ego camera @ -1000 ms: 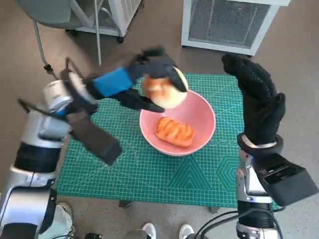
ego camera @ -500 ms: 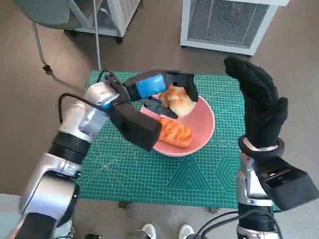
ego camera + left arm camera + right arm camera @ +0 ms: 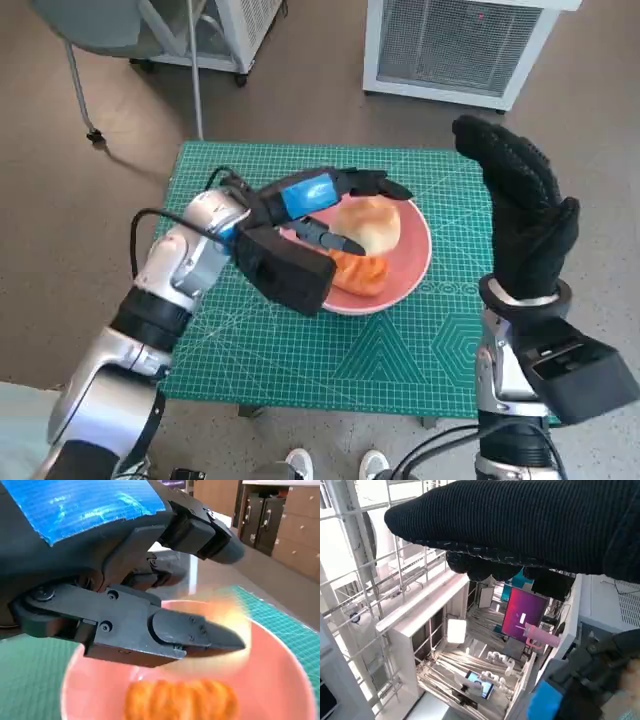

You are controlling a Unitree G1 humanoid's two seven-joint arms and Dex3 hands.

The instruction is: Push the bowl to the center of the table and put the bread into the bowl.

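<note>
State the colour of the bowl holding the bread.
Pink. The bowl shows best in the head view, on the green mat.

Pale round bread roll (image 3: 225, 630) blurred in left wrist view. Left hand's (image 3: 325, 205) wrist unit covers left part of pink round bowl (image 3: 415, 265) and orange ridged pastry (image 3: 362, 272). Right hand's (image 3: 520, 205) fingers show large in wrist view.
</note>
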